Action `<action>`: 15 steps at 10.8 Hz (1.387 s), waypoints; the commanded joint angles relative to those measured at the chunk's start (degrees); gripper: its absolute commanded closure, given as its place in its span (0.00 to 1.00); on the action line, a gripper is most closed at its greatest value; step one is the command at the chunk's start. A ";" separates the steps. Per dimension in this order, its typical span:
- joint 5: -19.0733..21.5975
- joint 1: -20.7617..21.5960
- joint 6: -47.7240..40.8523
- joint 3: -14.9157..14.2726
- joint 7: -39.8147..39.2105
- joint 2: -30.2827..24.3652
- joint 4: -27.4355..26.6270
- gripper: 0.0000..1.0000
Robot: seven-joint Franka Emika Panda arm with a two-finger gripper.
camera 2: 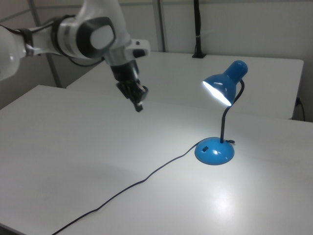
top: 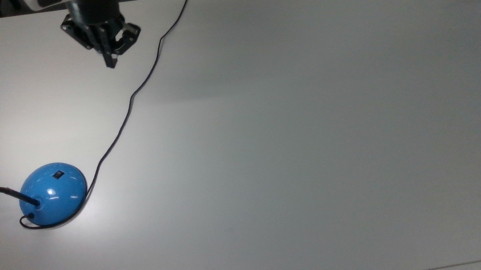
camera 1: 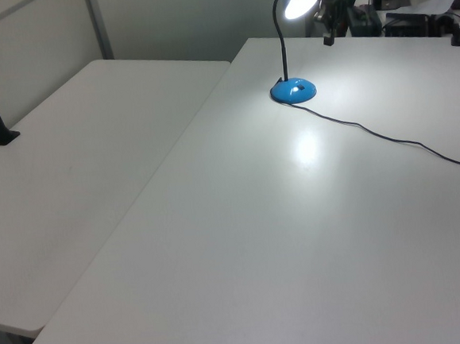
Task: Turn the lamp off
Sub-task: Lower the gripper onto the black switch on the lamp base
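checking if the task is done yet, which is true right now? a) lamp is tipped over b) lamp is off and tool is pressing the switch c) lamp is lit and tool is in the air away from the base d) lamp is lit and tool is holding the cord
c: the lamp shade glows and throws a bright patch on the table, while the tool hangs in the air well clear of the lamp's base and of the cord.
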 commanded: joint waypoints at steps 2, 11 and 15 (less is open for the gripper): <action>0.94 -6.81 12.67 0.18 5.63 8.21 0.35 1.00; 0.85 -10.77 29.38 0.09 11.70 18.07 0.17 1.00; 0.15 -11.13 34.49 0.09 13.20 20.89 0.17 1.00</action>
